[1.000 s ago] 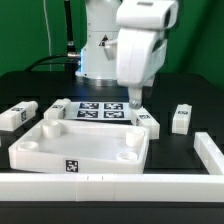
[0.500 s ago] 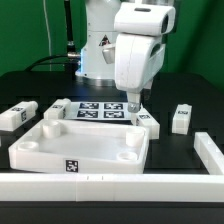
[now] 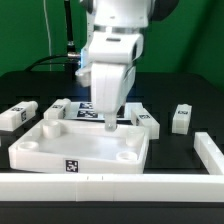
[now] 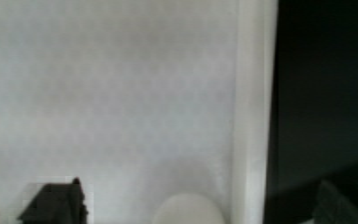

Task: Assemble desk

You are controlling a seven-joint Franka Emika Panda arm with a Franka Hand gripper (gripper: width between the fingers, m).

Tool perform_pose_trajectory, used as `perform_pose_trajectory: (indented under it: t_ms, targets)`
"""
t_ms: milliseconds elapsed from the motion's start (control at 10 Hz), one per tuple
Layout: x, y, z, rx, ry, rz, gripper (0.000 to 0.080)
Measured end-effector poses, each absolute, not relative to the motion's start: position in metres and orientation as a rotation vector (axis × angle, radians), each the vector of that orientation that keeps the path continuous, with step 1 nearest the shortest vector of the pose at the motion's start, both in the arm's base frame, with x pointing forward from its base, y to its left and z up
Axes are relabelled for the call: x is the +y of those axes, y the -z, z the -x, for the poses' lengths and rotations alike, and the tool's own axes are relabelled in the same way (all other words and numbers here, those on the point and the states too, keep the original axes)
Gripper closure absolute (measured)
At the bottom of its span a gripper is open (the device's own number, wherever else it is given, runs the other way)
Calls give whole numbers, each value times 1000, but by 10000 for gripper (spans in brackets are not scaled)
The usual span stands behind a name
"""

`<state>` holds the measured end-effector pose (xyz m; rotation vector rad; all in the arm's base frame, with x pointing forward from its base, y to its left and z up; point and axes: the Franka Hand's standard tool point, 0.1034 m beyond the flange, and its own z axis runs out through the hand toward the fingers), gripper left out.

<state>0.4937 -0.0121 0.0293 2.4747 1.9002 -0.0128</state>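
Note:
The desk top (image 3: pixel 70 150), a white rimmed tray with round corner sockets and a square tag on its near wall, lies in the middle of the black table. Two small white block legs (image 3: pixel 15 115) (image 3: pixel 56 109) lie at its left, two more (image 3: pixel 147 121) (image 3: pixel 181 118) at its right. My gripper (image 3: pixel 109 126) hangs low over the tray's far rim, open and holding nothing. In the wrist view the gripper (image 4: pixel 202 205) straddles the rim (image 4: pixel 256 100). One fingertip (image 4: pixel 55 203) is over the tray floor by a round socket (image 4: pixel 194 207), the other over the black table.
The marker board (image 3: pixel 128 108) lies behind the tray, partly hidden by the arm. A long white rail wall (image 3: pixel 110 185) runs along the front and turns up the exterior view's right (image 3: pixel 210 150). Black cables hang at the back left.
The gripper has swung toward the exterior view's left and come down from beside the right-hand leg to the tray's far rim. Its jaws stayed open. No part has moved.

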Motion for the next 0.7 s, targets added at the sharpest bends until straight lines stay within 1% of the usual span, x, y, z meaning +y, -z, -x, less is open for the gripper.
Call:
perform_pose_trajectory:
  t_ms: [300,600,700]
  targets:
    - [-15,-8,-484,1905,39,-2502,150]
    - [-16,-5,-482,1899,46,-2512,150]
    - [-16,-5,-482,1899,46,-2512,272]
